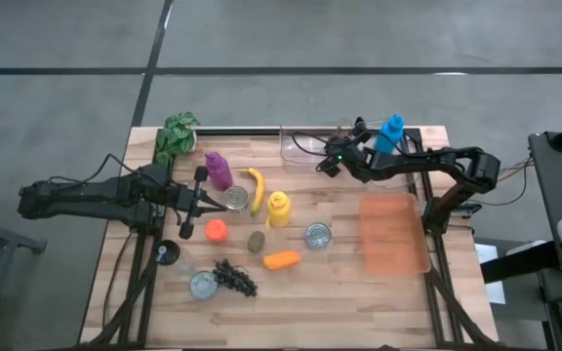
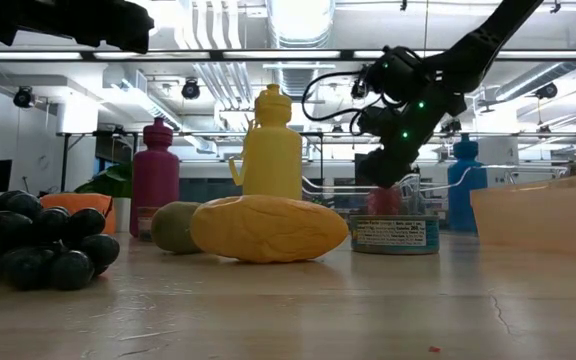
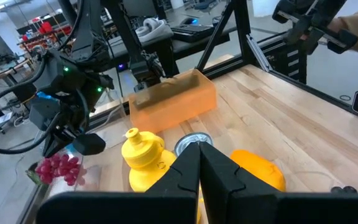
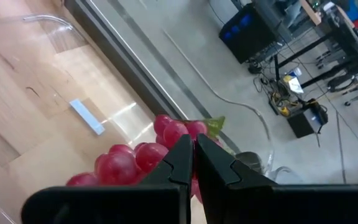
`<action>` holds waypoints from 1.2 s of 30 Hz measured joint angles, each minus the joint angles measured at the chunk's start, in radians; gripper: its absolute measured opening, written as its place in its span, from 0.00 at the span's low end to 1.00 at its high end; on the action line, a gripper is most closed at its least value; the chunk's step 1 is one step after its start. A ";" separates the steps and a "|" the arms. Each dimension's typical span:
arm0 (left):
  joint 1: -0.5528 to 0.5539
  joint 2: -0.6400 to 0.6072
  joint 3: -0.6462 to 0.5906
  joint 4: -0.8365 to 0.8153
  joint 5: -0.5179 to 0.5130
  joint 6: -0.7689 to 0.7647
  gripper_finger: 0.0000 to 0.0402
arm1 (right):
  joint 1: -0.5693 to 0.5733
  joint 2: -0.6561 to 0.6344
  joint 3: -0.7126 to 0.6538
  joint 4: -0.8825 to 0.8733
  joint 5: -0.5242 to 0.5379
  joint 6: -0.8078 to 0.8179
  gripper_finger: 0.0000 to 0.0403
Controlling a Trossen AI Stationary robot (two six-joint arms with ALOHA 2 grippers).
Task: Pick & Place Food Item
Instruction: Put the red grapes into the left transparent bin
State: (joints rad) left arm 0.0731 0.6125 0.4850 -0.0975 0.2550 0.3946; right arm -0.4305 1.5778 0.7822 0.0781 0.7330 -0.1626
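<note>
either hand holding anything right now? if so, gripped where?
Right hand is shut on the red grapes, pinching the top of the bunch near the green stem. Left hand is shut and empty, above the table.

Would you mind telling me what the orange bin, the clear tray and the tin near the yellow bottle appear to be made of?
Orange bin: probably translucent plastic, matte; the tabletop shows faintly through it.
Clear tray: likely clear glossy plastic; the wood shows through and its rim catches light.
Tin: apparently metal with a printed paper label; its rim glints silver beside the yellow bottle.
</note>
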 joint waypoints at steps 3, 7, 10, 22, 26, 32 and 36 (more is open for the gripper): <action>0.000 0.000 0.000 0.000 0.000 0.002 0.02 | 0.000 -0.002 0.000 -0.001 0.000 -0.025 0.02; 0.000 0.000 0.000 0.000 0.000 0.002 0.02 | -0.001 -0.005 0.000 0.000 0.004 -0.055 0.02; 0.000 0.000 0.000 0.000 0.000 0.002 0.02 | 0.000 -0.006 0.000 -0.002 0.033 -0.059 0.02; 0.000 0.000 0.000 0.000 0.000 0.002 0.02 | 0.000 -0.008 0.002 -0.043 0.037 -0.049 0.02; 0.000 0.000 0.000 0.000 0.000 0.002 0.02 | 0.000 -0.008 0.002 -0.046 0.036 -0.047 0.02; 0.000 0.000 0.000 0.000 0.000 0.001 0.02 | 0.000 -0.008 0.002 -0.046 0.034 -0.047 0.02; 0.000 0.001 0.000 0.000 0.000 0.000 0.02 | 0.000 -0.008 0.002 -0.045 0.033 -0.047 0.02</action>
State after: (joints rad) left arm 0.0731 0.6132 0.4850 -0.0971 0.2547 0.3943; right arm -0.4305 1.5700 0.7837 0.0328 0.7662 -0.2092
